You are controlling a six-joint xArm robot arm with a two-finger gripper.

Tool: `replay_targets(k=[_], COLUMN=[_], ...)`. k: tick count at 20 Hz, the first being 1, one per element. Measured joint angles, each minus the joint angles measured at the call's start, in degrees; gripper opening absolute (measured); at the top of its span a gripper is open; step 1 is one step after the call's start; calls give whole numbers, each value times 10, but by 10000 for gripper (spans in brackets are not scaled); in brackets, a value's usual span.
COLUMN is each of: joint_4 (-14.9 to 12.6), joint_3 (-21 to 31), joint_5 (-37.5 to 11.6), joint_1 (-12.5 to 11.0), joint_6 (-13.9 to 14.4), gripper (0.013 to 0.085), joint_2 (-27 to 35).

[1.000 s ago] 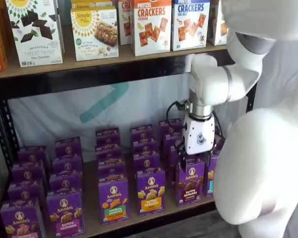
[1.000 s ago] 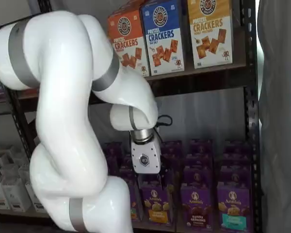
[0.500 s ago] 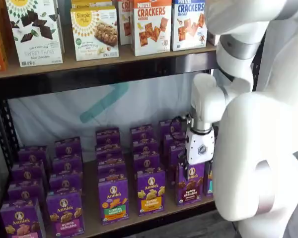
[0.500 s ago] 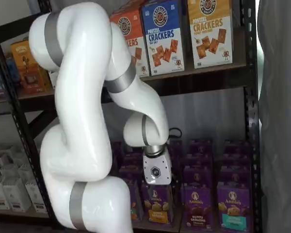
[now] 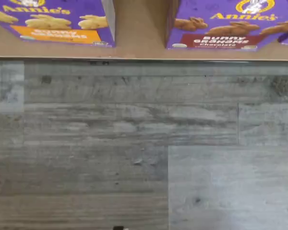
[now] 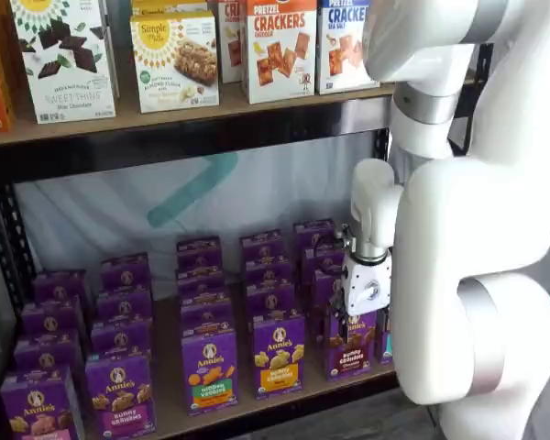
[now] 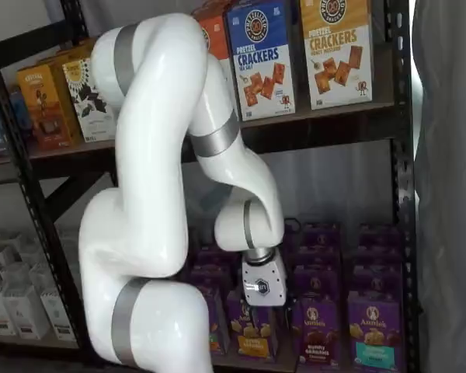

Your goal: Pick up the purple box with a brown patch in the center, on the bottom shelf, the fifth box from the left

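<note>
On the bottom shelf (image 5: 139,50), rows of purple boxes (image 5: 230,24)

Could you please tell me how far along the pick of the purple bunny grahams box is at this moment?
Done: the pincer has been brought down to the bottom shelf, right at the purple box. In hand: lining up; its fingers are hard to make out, so no grip is confirmed. Left: closing on the box, which stands on the board, and lifting it out.

Grey wood-plank floor (image 5: 134,158) lies below a black metal rack (image 7: 400,155) backed by a pale sheet (image 6: 211,202).
</note>
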Motion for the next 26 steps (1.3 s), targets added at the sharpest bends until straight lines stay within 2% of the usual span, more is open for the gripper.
replay_targets(k=[3, 6, 11, 14, 16, 20, 24, 26], joint_4=[-9, 6, 45, 53, 76, 79, 57, 54], joint_3=[-26, -57, -101, -129, -151, -199, -257, -284], joint_5=[-13, -11, -19, -24, -21, -2, 22, 30], joint_1=[-2, -1, 0, -2, -2, -8, -20, -25], joint_6=[6, -7, -44, -53, -76, -84, -75, -77], gripper=[850, 850, 850, 850, 850, 850, 850, 850], joint_2=[36, 68, 111, 137, 154, 185, 217, 233])
